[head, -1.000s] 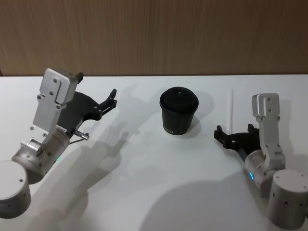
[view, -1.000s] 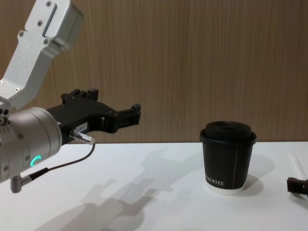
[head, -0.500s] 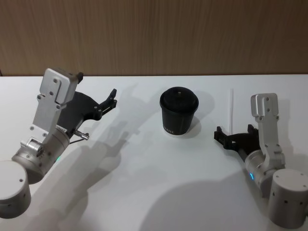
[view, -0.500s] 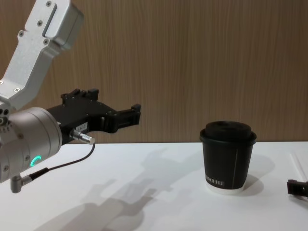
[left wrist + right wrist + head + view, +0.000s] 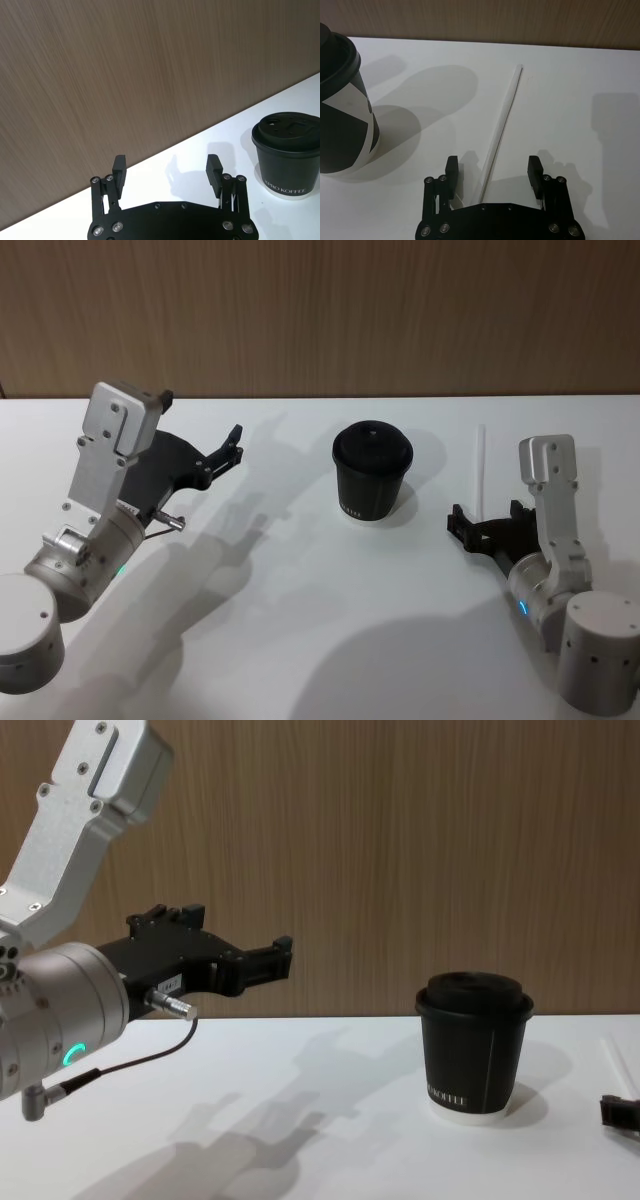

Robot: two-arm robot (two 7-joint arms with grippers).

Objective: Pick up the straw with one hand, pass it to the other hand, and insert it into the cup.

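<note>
Straddling the light, slick, crushable-looking long thin white plastic straw (image 5: 502,120) with the all-black right gripper (image 5: 493,165), spread wide and empty, favouring a gentle near-end pinch, and hovering the silver-wristed left gripper (image 5: 166,165) aloft on the left, equally agape and empty.

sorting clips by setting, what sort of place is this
Probably a robot test bench in a lab: a white table against a wood-panelled wall, a lidded black cup and a white straw laid out on it, and the open left gripper and right gripper poised over it.
</note>
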